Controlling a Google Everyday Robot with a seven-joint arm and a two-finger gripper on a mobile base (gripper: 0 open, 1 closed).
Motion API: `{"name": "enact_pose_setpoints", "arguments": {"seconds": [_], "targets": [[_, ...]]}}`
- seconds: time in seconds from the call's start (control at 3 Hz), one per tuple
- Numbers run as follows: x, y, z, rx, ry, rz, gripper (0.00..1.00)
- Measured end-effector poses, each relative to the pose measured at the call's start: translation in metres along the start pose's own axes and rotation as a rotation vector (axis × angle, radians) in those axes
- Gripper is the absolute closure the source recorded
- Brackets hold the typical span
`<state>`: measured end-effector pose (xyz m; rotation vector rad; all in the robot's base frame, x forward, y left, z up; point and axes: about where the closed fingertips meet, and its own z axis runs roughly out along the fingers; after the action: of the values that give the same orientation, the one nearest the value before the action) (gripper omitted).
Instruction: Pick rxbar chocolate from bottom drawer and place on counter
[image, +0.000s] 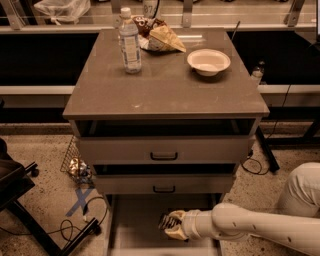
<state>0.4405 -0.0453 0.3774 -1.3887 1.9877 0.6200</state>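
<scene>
We're low at six o'clock, gripper (169, 225) above the bottom drawer (134, 225).
We see its pale jaws pinched narrowly on the rxbar chocolate (165, 221), a small flat dark bar with pale lines, well above the drawer's smooth, plain floor. Up top, the matte grey-brown counter (165, 87) carries a clear plastic bottle (130, 42) at eleven o'clock, a crinkled tan snack bag (164, 39) at twelve and a round pale bowl (208, 61) at one.
</scene>
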Motion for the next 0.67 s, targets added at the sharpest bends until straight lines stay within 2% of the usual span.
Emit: {"name": "enact_pose_setpoints", "arguments": {"seconds": [0.33, 0.67], "targets": [[-0.0253, -0.0092, -0.0381, 0.005, -0.014, 0.053, 1.0], [-0.0265, -0.009, -0.0396, 0.004, -0.015, 0.053, 1.0]]}}
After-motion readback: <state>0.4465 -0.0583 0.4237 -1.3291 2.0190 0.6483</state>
